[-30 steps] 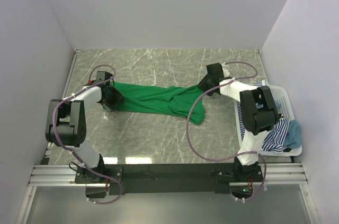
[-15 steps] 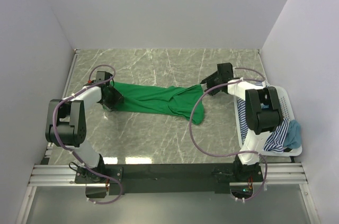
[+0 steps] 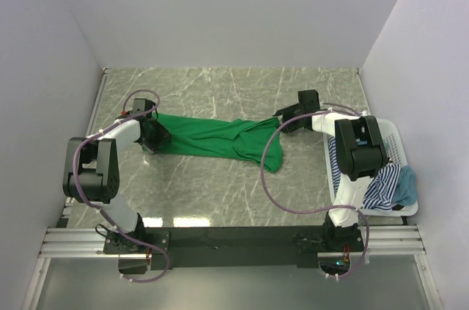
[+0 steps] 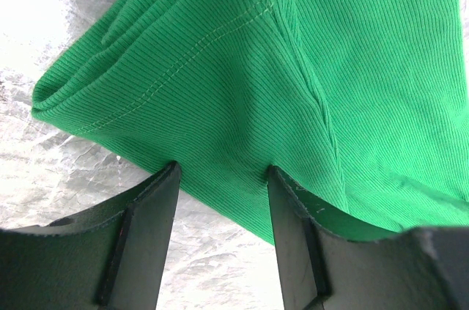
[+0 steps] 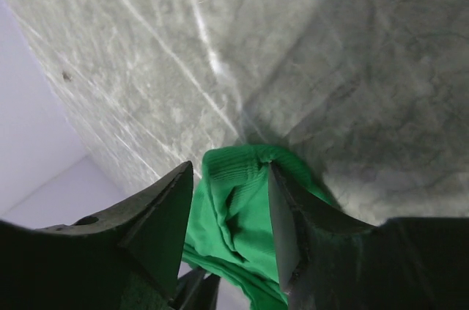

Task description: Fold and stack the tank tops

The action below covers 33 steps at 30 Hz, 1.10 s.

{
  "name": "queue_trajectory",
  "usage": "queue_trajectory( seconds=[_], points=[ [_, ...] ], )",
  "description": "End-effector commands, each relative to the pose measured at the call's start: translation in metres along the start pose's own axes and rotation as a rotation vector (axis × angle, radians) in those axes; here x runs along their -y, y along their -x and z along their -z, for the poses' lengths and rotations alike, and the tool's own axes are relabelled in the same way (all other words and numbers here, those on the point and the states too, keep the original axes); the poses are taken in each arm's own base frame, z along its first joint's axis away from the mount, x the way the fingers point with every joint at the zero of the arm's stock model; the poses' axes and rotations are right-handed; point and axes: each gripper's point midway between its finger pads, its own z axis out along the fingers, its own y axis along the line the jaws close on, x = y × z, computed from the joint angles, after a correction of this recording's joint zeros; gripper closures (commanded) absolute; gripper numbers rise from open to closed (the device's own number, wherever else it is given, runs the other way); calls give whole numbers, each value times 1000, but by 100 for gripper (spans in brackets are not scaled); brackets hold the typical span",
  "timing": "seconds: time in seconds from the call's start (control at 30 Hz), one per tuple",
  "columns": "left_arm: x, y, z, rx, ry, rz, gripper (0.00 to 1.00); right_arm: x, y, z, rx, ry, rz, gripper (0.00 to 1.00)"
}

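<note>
The bright green tank top (image 3: pixel 220 138) lies stretched across the table between both grippers. My left gripper (image 3: pixel 152 136) is at its left end. In the left wrist view its fingers (image 4: pixel 150 215) stand apart, with the flat ribbed cloth edge (image 4: pixel 242 105) across their tips and not pinched. My right gripper (image 3: pixel 283 119) is at the cloth's right end. In the right wrist view a bunched green fold (image 5: pixel 238 193) fills the gap between its fingers (image 5: pixel 282 215). The navy-and-white striped top (image 3: pixel 377 193) and the teal top (image 3: pixel 407 185) lie in the basket.
The white slatted basket (image 3: pixel 392 141) stands at the right edge beside the right arm. Grey walls close the table at the back and on both sides. The grey marble table (image 3: pixel 220 90) shows behind the cloth.
My right gripper swung a little to the right, then came back left at the cloth's right end. The left arm and the cloth have barely moved.
</note>
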Motion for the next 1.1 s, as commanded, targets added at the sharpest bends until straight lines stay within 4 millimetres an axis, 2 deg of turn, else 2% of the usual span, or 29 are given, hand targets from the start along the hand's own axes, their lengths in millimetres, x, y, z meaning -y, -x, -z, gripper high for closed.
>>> queue_trajectory(
  seconds=[0.0, 0.13, 0.17, 0.23, 0.27, 0.3, 0.47, 0.57, 0.73, 0.93, 1.07],
  points=[
    [-5, 10, 1, 40, 24, -5, 42, -12, 2, -4, 1, 32, -42, 49],
    [-7, 9, 1, 39, 30, -4, 42, -9, 5, -6, 18, 21, -28, 58],
    [-8, 9, 0, 39, 33, -2, 42, -7, 6, -5, 24, 17, -21, 68],
    [-7, 9, 1, 41, 34, -4, 42, -4, 7, -5, 35, 9, -2, 82],
    [-8, 9, 1, 40, 38, -2, 42, -1, 8, -4, 45, 3, 9, 96],
    [-8, 10, 1, 41, 39, -1, 42, 1, 9, -4, 49, 0, 29, 100],
    [-11, 9, 2, 42, 50, 3, 42, 7, 10, -4, 60, 15, 115, 100],
    [-12, 8, 2, 36, 55, 3, 41, 1, 16, 1, 105, 58, 191, 100],
    [-15, 1, -1, 15, 55, 8, 41, -2, 39, 14, 244, 52, 314, 100],
    [-18, -5, -5, -9, 57, 9, 42, -31, 50, 29, 350, 109, 442, 100],
    [-14, -4, -4, -10, 37, 0, 42, -34, 42, 25, 346, 115, 484, 100]
  ],
)
